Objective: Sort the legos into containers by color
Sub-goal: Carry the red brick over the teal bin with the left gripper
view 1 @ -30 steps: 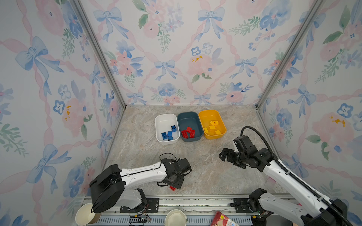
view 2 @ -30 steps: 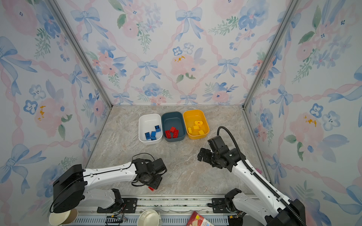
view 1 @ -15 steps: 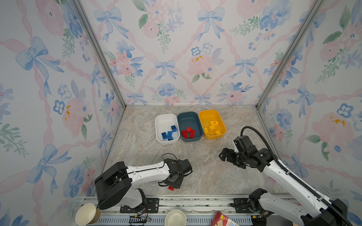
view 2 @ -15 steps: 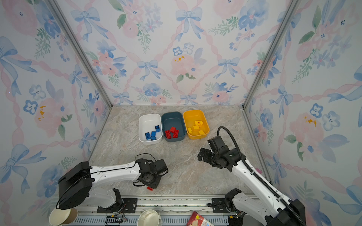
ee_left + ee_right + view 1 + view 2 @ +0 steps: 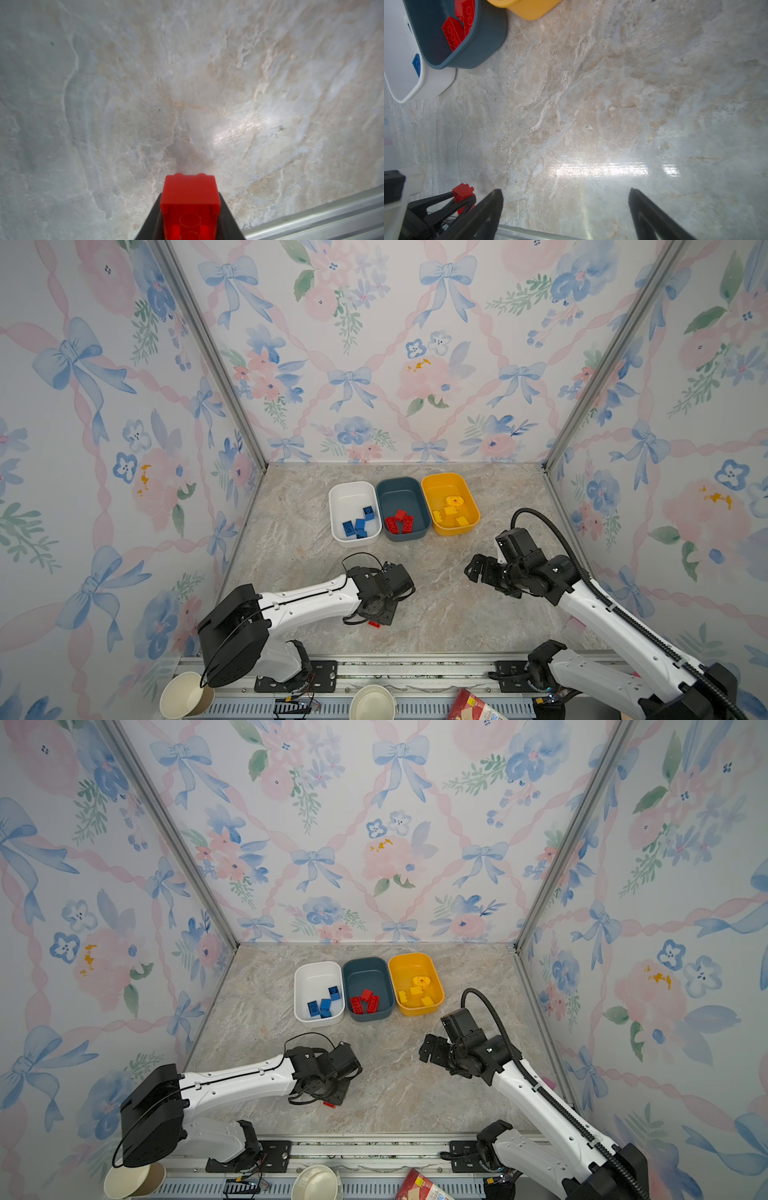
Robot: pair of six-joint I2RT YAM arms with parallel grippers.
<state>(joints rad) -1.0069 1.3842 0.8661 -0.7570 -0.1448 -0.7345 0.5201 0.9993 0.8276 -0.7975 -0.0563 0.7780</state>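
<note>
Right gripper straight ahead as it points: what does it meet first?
Probably the marble-look tabletop: the open right gripper tilts down toward it. The dark teal plastic tub and the left gripper holding a red lego brick sit off its line.

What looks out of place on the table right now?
One red brick is outside the tubs, near the front rail, clamped in the left gripper. The rest lie sorted: blue in the white tub, red in the teal tub, yellow in the yellow tub.
</note>
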